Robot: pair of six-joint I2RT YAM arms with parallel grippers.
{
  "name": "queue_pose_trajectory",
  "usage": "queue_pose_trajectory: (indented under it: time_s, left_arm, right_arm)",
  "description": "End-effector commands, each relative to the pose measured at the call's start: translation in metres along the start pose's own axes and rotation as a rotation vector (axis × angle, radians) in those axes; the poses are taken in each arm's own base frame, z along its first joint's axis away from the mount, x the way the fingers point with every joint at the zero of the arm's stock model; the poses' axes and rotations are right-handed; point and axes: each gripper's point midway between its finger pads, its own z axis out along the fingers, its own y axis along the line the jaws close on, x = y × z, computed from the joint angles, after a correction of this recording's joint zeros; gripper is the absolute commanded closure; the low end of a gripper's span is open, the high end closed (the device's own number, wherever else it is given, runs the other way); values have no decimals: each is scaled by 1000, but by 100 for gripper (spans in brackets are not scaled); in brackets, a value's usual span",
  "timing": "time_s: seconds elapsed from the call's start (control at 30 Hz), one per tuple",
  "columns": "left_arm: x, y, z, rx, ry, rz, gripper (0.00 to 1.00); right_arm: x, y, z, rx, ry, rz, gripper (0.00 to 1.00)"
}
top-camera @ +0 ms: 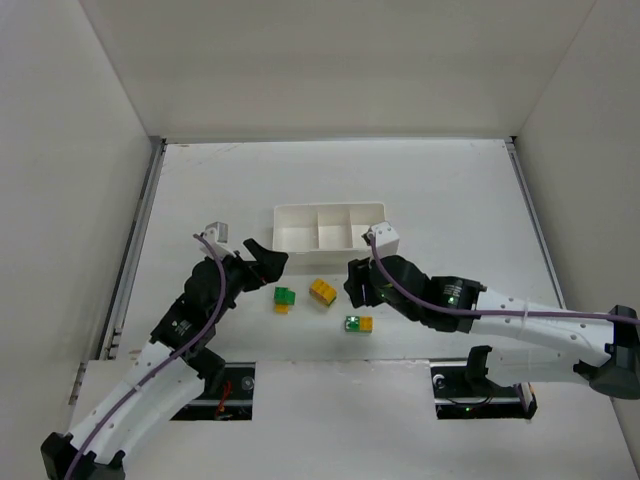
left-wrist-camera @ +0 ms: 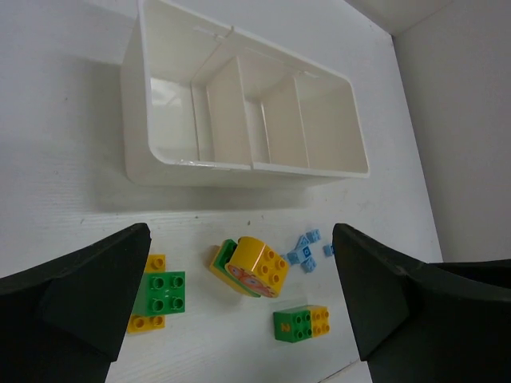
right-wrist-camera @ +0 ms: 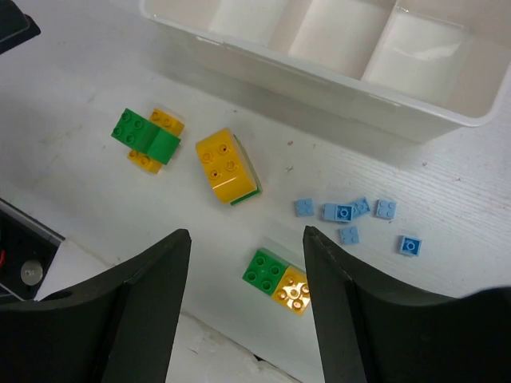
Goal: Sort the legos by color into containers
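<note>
The white three-compartment tray (top-camera: 330, 208) (left-wrist-camera: 239, 169) (right-wrist-camera: 335, 89) sits mid-table with all its compartments empty. In front of it lie a green brick on yellow (top-camera: 284, 298) (left-wrist-camera: 160, 294) (right-wrist-camera: 148, 137), a rounded yellow-orange brick backed with green (top-camera: 322, 291) (left-wrist-camera: 257, 266) (right-wrist-camera: 227, 167), and a green and yellow pair (top-camera: 358, 323) (left-wrist-camera: 302, 322) (right-wrist-camera: 277, 279). Several tiny light blue bricks (left-wrist-camera: 307, 249) (right-wrist-camera: 351, 215) are scattered to the right. My left gripper (top-camera: 262, 262) (left-wrist-camera: 241, 233) hangs open left of the bricks. My right gripper (top-camera: 356, 282) (right-wrist-camera: 246, 235) is open above the green and yellow pair, holding nothing.
The table's near edge (top-camera: 330, 362) runs just below the bricks, with dark cut-outs (top-camera: 215, 390) at the arm bases. White walls enclose the left, back and right sides. A small grey bracket (top-camera: 215, 231) sits by the left arm.
</note>
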Motion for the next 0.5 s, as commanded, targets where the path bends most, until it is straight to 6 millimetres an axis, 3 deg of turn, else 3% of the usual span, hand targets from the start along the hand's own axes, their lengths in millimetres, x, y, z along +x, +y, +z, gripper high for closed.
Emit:
queue_pose_trajectory:
  time_s: [0.0,0.07,0.27,0.37,0.47]
  left_arm:
    - [-24,-19,1,57,-90,-47,0]
    - [-30,-21,3,59,-107,-49,0]
    - [-48,-20,14,44,-212,-73,0]
    - [-60,-21,11,42,-284,-122,0]
    - [-71,-17,7,15,-356,-184,0]
  right_arm:
    - [-6,3,-2,-27,-26,-11,38]
    - [-2,5,-2,-49,-21,-20,46]
    - [3,24,3,-154,-13,-36,80]
    - [5,25,5,-168,-12,-49,84]
    - [12,25,9,-171,4,-70,79]
